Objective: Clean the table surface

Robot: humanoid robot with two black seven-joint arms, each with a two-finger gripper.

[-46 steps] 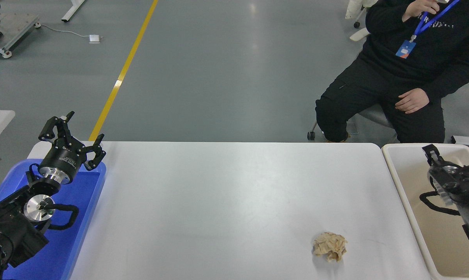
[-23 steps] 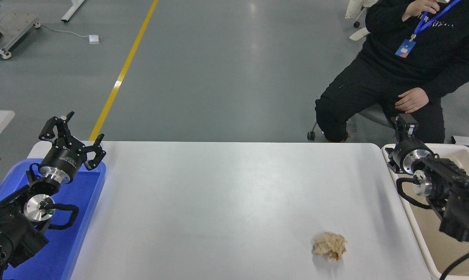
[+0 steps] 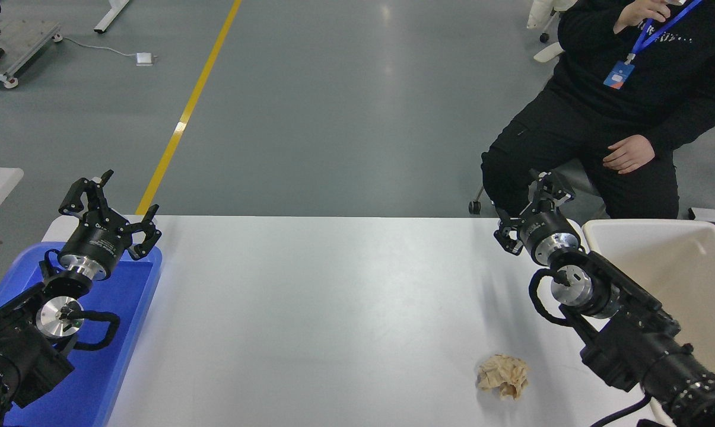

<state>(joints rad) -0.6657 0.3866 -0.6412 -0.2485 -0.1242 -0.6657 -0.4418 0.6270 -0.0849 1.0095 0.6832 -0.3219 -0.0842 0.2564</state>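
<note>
Fingers spread, the right gripper [image 3: 534, 204] has swung from the cream tub [image 3: 689, 279] over the table surface [image 3: 333, 308].

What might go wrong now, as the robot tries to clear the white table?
The open right gripper is above the table's far edge, well beyond the crumpled beige paper ball, so it must come back; a poor grasp may just push the light ball along the glossy white table surface. The cream-coloured plastic tub is close beside the arm.

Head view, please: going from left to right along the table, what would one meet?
Blue tray → left hand, open above the tray's far corner → bare white tabletop → crumpled tan paper ball → right hand, open → cream tub.
</note>
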